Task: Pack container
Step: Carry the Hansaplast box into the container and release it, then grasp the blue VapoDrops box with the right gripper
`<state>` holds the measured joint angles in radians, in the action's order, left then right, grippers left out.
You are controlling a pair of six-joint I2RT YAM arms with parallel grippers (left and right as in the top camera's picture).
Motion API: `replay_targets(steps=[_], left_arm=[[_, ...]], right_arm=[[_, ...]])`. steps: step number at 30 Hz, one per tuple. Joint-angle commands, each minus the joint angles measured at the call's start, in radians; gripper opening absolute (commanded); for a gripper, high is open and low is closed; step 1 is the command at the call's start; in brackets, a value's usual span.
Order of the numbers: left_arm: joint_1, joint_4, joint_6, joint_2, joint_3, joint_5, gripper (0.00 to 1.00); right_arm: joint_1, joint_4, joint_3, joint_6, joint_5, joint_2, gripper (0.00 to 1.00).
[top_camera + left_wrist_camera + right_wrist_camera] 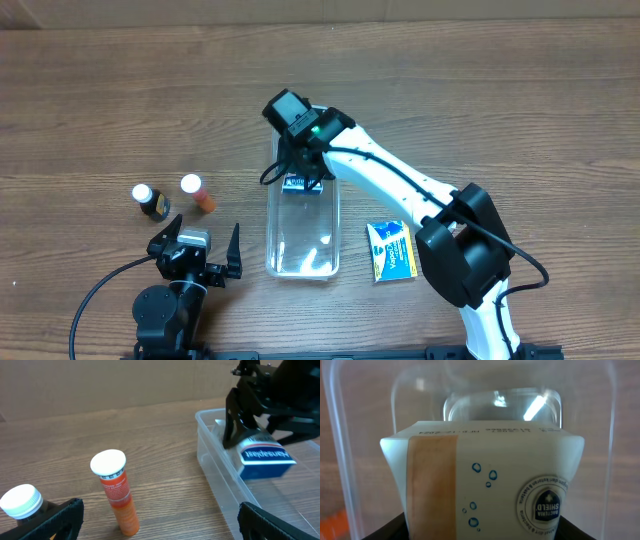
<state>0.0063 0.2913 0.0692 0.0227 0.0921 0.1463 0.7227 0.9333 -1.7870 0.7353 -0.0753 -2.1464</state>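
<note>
The clear plastic container [272, 240] lies lengthwise at the table's middle; its wall also shows in the left wrist view [212, 455] and its far end in the right wrist view [500, 405]. My right gripper [303, 172] is shut on a white and blue plaster box [300, 185] and holds it inside the container's far end. The box also shows in the left wrist view [265, 457] and fills the right wrist view [485, 480]. My left gripper [197, 250] is open and empty, near the front left, pointing at the orange tube [117, 490].
An orange tube with a white cap [198, 192] and a dark bottle with a white cap [150, 200] stand left of the container. A blue and yellow box [391, 250] lies flat to its right. The right arm stretches across from the front right.
</note>
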Motion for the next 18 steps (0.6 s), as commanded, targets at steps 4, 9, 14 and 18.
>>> replay_targets(steps=[4,9,14,18], left_arm=[[-0.007,0.002,-0.017,0.0,-0.002,0.004,1.0],[-0.007,0.002,-0.017,0.0,-0.002,0.004,1.0],[-0.007,0.002,-0.017,0.0,-0.002,0.004,1.0],[-0.007,0.002,-0.017,0.0,-0.002,0.004,1.0]], right_arm=[[-0.005,-0.096,-0.011,-0.005,0.036,0.016,0.72],[-0.024,-0.013,-0.056,-0.033,0.032,0.045,0.81],[-0.033,0.07,-0.081,-0.167,-0.043,0.255,0.87],[-0.1,0.306,-0.08,-0.167,-0.092,0.464,0.99]])
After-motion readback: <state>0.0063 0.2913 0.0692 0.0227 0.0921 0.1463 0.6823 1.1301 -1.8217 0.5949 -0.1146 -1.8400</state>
